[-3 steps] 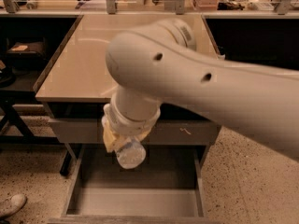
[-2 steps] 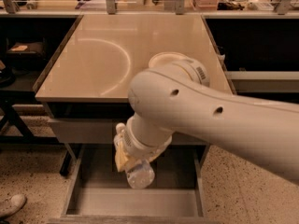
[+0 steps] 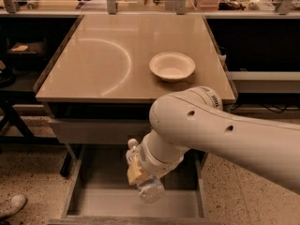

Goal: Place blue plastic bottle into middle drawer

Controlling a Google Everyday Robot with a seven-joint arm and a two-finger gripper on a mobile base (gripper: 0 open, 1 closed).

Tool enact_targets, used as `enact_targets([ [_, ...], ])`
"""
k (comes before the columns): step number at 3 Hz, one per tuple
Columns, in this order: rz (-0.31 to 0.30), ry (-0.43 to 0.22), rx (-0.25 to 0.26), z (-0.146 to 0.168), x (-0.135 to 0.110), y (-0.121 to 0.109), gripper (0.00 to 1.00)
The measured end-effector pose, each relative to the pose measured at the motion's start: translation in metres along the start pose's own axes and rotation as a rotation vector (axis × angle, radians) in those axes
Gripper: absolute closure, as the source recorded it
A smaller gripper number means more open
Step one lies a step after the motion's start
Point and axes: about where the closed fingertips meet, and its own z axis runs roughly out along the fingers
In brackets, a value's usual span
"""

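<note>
The blue plastic bottle (image 3: 149,187) is a clear pale bottle with a white cap at its upper left end. It hangs tilted over the open middle drawer (image 3: 101,201), whose flat grey floor shows below it. My gripper (image 3: 137,171) is shut on the bottle, at the end of the big white arm (image 3: 220,135) that reaches in from the right. The bottle is above the drawer floor, near the drawer's middle.
A white round bowl (image 3: 172,66) stands on the tan tabletop (image 3: 103,60), right of centre. A grey drawer front (image 3: 93,129) sits under the table edge. A shoe (image 3: 11,205) is on the floor at the lower left. Dark shelves flank the table.
The arm has swung right and down with the bottle, carrying it lower over the open drawer. The bowl, hidden by the arm before, now shows on the tabletop.
</note>
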Motion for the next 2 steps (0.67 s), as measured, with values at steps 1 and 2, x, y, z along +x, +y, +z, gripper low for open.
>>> enact_targets([
  [1,-0.024,0.004,-0.029,0.030,-0.001,0.004,1.00],
  [2,-0.071,0.000,-0.086,0.068,-0.016,0.006,1.00],
])
